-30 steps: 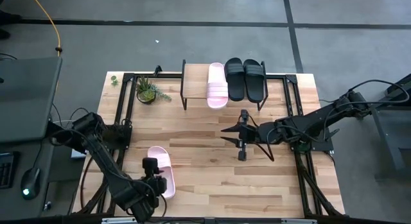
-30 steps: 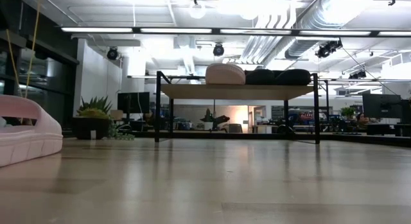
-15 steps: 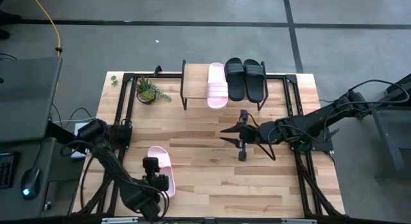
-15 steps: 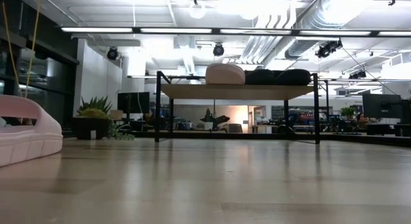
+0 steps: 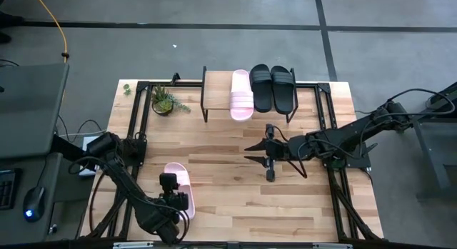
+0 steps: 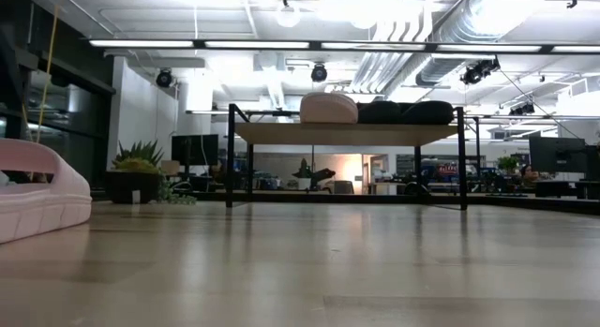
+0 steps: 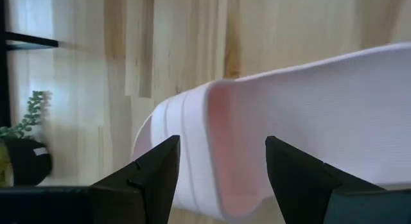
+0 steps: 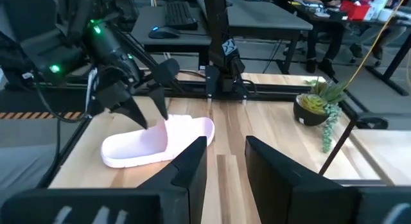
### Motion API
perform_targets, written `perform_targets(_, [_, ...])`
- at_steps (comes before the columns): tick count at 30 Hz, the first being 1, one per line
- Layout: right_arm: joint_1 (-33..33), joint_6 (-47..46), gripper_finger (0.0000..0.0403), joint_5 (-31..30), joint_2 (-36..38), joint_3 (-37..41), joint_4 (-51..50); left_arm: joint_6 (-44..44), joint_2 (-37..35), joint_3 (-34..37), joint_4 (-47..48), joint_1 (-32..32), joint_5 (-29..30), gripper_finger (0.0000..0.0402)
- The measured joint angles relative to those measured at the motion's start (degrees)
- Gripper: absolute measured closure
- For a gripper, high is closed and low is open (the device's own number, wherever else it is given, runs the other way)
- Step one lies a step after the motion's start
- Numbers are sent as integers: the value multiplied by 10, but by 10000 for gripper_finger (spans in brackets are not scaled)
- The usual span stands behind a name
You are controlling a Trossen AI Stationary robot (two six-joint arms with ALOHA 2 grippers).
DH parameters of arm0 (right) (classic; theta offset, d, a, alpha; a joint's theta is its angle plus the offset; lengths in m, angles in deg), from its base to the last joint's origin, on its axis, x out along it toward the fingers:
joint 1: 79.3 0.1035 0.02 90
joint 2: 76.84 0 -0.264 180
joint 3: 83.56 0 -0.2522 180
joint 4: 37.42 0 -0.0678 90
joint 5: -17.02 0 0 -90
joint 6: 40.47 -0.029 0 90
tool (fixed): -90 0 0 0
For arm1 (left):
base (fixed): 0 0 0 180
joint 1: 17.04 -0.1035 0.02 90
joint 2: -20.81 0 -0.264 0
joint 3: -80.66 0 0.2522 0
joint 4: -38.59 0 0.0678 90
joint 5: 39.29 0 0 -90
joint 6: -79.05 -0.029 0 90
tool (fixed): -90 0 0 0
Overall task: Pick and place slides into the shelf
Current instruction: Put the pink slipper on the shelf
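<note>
One pale pink slide (image 5: 178,186) lies on the worktop (image 5: 235,199) near the front left corner, well apart from the shelf (image 5: 214,99) at the back, where its pink mate (image 5: 241,94) and two black slides (image 5: 272,87) already rest on the plank. The left end effector (image 5: 168,200) hangs right at the loose slide, fingers half open on either side of its strap (image 7: 257,121) and not yet closed on it. The slide looks like moulded foam — probably light, a little springy, and unlikely to break if it drops. Its smooth sole edge may slip in a pinch, so the wide arched strap seems the better hold: the fingers can straddle it and squeeze without crushing much. A grip near the strap's middle should keep the slide from swinging toe-down. The right end effector (image 5: 269,153) waits mid-worktop in front of the shelf, fingers partly apart, holding nothing.
</note>
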State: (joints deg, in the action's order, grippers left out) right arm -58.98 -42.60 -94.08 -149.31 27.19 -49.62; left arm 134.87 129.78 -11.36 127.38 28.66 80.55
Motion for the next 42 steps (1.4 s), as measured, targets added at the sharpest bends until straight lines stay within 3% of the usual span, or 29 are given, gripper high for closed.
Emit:
perform_targets(10, [0,-4,306,0,0,0,-1,17,0,50,8,0,-12,190])
perform_targets(24, [0,-4,306,2,0,0,-1,21,0,53,-1,-35,8,190])
perform_targets(42, [0,-4,306,2,0,0,-1,26,-1,53,-2,-37,12,190])
